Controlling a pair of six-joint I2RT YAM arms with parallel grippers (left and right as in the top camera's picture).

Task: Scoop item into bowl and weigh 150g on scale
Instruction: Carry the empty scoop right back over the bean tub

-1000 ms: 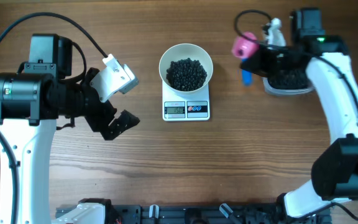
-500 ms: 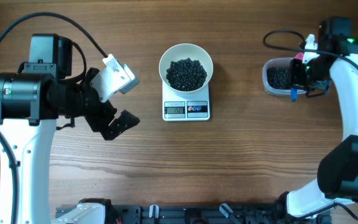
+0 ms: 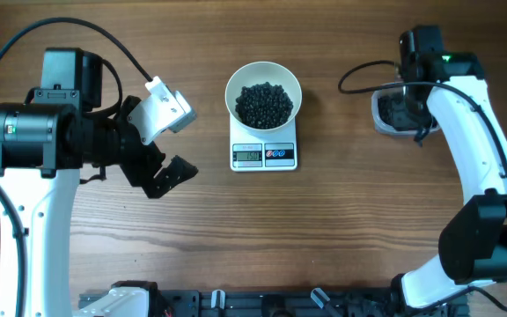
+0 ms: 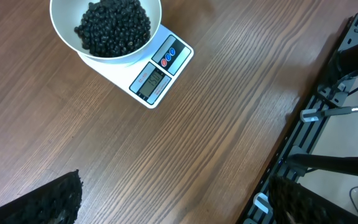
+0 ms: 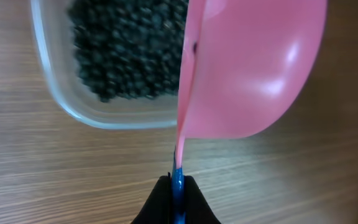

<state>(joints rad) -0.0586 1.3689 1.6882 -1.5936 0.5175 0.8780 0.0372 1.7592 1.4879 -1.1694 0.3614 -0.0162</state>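
Many loose black beads, best moved by the scoopful

Most of the item lies heaped in the bowl, which sits on the scale at mid-table. A second lot fills the clear tub on the right. The pieces look small, round, hard and light, so I judge that they will roll and spill freely. They cannot be pinched one by one and want a scoop carried level. The bowl looks rigid and smooth; its rim is the place to take it, if it must be moved at all.

The right gripper is clamped on the thin blue handle of the pink scoop, which hangs tilted on edge, partly over the tub. Only its outer side shows, so whether it carries anything cannot be told. Gripped so far from its cup, the scoop could twist between the fingers. The left gripper stands spread wide and empty, left of the scale and well apart from it.

On the scale, the grey display shows digits, with red and blue buttons beside it. No brand or label is legible anywhere.
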